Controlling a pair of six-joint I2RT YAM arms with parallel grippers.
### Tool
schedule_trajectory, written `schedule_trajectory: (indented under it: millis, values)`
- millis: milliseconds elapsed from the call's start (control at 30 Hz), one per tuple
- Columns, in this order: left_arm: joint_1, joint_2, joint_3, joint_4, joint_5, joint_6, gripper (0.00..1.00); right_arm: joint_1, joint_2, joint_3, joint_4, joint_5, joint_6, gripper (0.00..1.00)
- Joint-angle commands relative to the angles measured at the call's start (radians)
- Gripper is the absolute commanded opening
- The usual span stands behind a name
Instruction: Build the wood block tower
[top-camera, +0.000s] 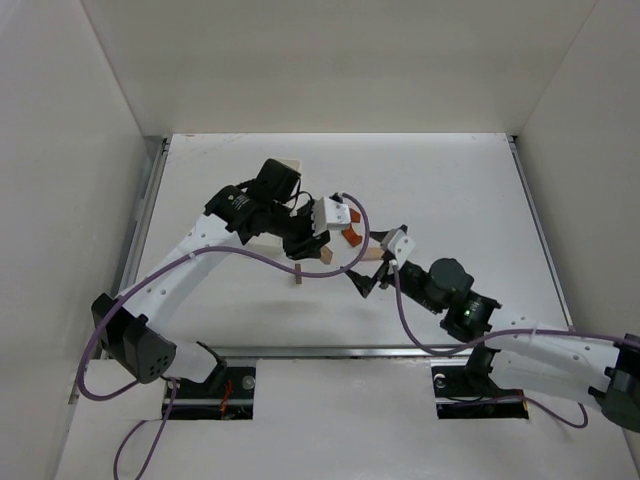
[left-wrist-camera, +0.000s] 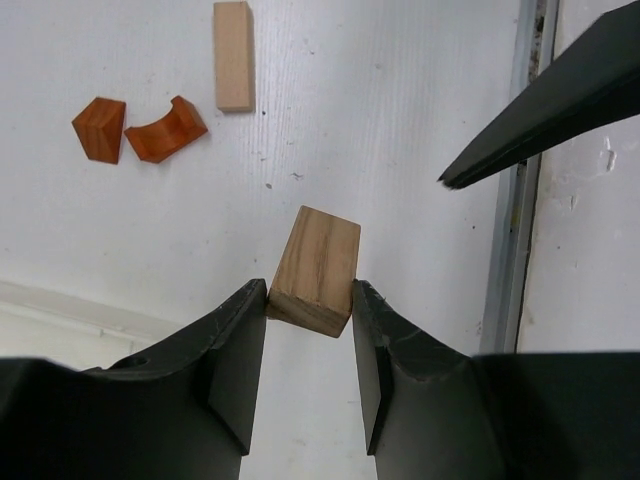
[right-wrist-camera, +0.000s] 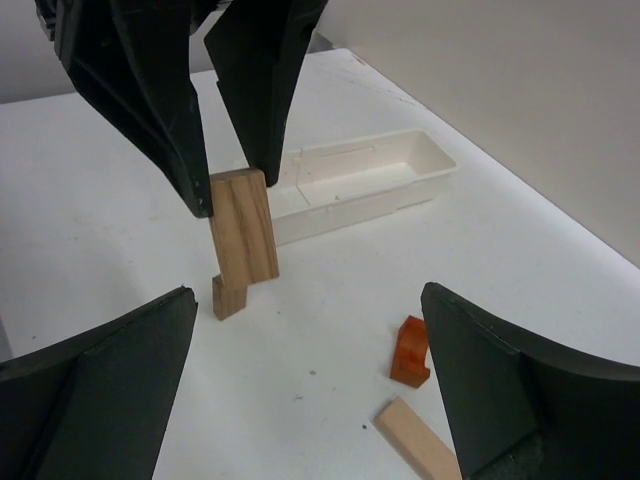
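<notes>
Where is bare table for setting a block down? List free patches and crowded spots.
Free: the table from the right arm to the back wall, and the near patch left of that arm. Crowded: centre, where the left tool holds a block over the upright, orange pieces close by.

Left gripper tight on a block; right gripper fingers wide apart.

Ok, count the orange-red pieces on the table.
2. A wedge and an arched piece lie side by side on the table, left of the flat tan block in the left wrist view. Others may be hidden.
</notes>
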Motion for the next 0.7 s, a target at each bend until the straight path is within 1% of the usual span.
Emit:
schedule_trajectory:
  millis: [0,100,133,167,200,233,267,333,367,433,567,667]
  values:
    - [-0.002,0.026,0.009,0.048,-0.057,-0.123,0.00,0.004,-0.092,-0.017,-0.080,0.073,0.042,1.00]
    - [-0.012,0.120,0.080,0.005,-0.120,-0.165,0.00,0.004,-0.198,-0.056,-0.118,0.173,0.106,1.00]
    - [-0.024,0.147,0.131,-0.012,-0.152,-0.191,0.00,0.004,-0.270,-0.056,-0.136,0.200,0.155,1.00]
    - [-0.039,0.201,0.175,-0.041,-0.187,-0.201,0.00,0.004,-0.328,-0.056,-0.167,0.263,0.222,1.00]
    - [-0.050,0.225,0.175,-0.055,-0.188,-0.202,0.00,0.004,-0.329,-0.056,-0.185,0.312,0.223,1.00]
    - [-0.064,0.247,0.201,-0.064,-0.207,-0.202,0.00,0.004,-0.365,-0.056,-0.208,0.367,0.313,1.00]
    - [-0.096,0.279,0.201,-0.064,-0.252,-0.211,0.00,0.004,-0.374,-0.035,-0.274,0.480,0.359,1.00]
    - [-0.124,0.299,0.201,-0.050,-0.286,-0.211,0.00,0.004,-0.385,0.010,-0.345,0.553,0.419,1.00]
    - [-0.136,0.308,0.212,-0.041,-0.315,-0.229,0.00,0.004,-0.385,0.024,-0.377,0.570,0.453,1.00]
    - [-0.150,0.341,0.221,-0.030,-0.332,-0.261,0.00,0.004,-0.385,0.048,-0.428,0.570,0.462,1.00]
    - [-0.203,0.381,0.221,-0.030,-0.428,-0.306,0.00,0.004,-0.394,0.049,-0.451,0.593,0.500,1.00]
    - [-0.234,0.390,0.187,0.011,-0.482,-0.344,0.00,0.004,-0.414,0.049,-0.451,0.609,0.501,1.00]
